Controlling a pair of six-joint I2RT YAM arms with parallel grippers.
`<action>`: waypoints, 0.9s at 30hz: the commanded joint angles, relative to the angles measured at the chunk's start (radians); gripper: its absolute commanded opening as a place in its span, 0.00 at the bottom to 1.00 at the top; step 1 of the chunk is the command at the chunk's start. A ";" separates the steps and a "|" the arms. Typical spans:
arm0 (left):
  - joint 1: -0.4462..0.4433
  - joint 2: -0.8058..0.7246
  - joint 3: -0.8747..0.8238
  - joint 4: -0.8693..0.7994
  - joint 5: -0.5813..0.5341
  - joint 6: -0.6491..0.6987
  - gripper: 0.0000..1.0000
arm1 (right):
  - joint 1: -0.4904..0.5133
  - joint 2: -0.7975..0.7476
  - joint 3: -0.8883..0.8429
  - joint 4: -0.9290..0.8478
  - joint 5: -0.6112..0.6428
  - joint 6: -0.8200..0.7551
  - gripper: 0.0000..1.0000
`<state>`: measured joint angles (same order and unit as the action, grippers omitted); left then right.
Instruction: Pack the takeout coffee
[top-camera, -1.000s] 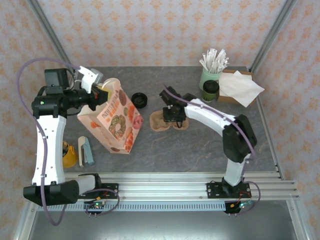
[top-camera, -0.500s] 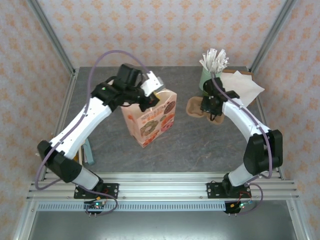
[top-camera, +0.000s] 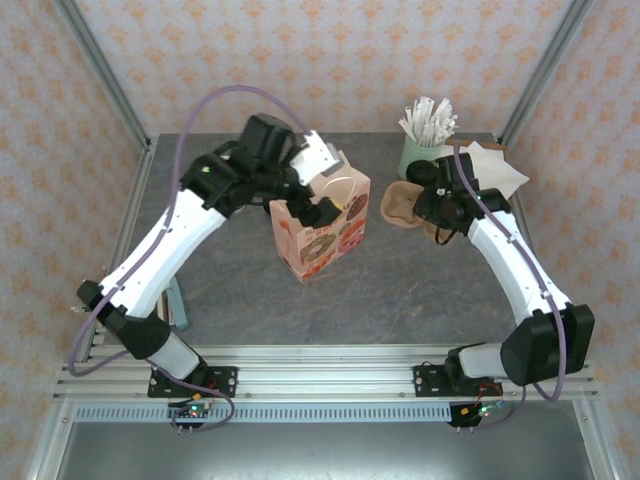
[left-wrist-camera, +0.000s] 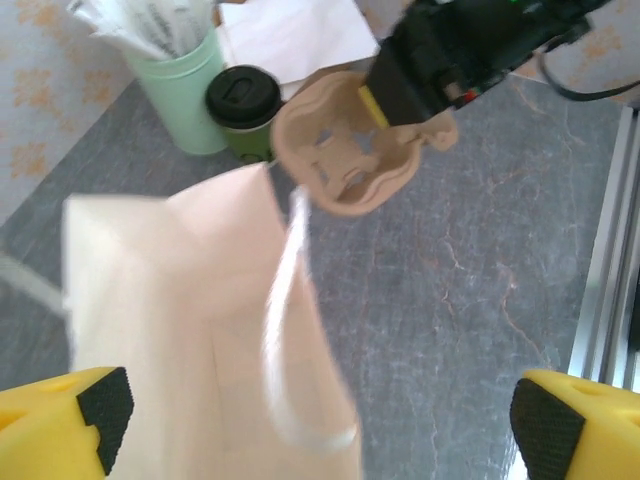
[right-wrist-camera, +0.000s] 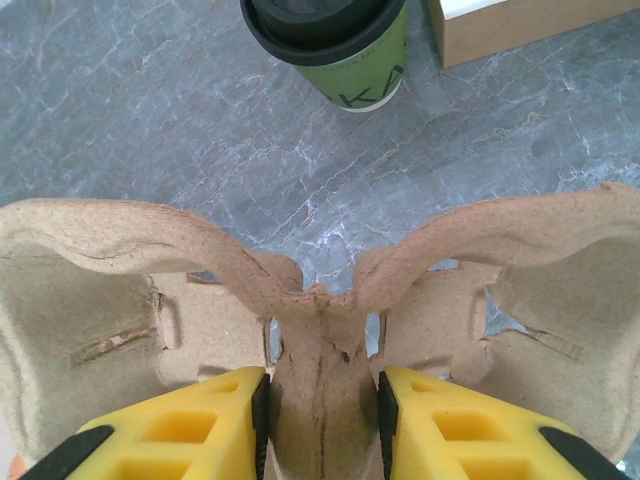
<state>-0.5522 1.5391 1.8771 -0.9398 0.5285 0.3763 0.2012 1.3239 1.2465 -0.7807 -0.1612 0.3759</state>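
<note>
Top view, right gripper (top-camera: 432, 207): clenched on cup carrier (top-camera: 398, 205).
Top view, paper bag (top-camera: 320, 235): just left of cup carrier; left gripper (top-camera: 322, 190) at its top.
Left wrist, left gripper (left-wrist-camera: 320, 420): released, fingers wide, blurred bag mouth between.
Left wrist, takeout coffee (left-wrist-camera: 243, 100): upright, left of cup carrier (left-wrist-camera: 350, 140), beside straw holder (left-wrist-camera: 185, 95).
Right wrist, right gripper (right-wrist-camera: 320, 415): grasping cup carrier's (right-wrist-camera: 320, 300) centre ridge.
Right wrist, takeout coffee (right-wrist-camera: 335, 40): on table (right-wrist-camera: 150, 130) beyond cup carrier, apart.
</note>
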 joint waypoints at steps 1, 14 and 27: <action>0.143 -0.123 -0.038 0.007 0.053 -0.087 1.00 | 0.000 -0.045 0.074 -0.062 0.008 0.032 0.35; 0.292 0.036 0.016 0.159 0.047 -0.348 0.97 | 0.069 0.146 0.588 -0.002 -0.282 -0.011 0.34; 0.299 0.195 0.063 0.207 0.293 -0.324 0.76 | 0.211 0.571 1.245 -0.092 -0.522 0.015 0.33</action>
<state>-0.2607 1.7409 1.9053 -0.7849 0.7185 0.0692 0.4000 1.8675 2.3920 -0.8265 -0.5945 0.3714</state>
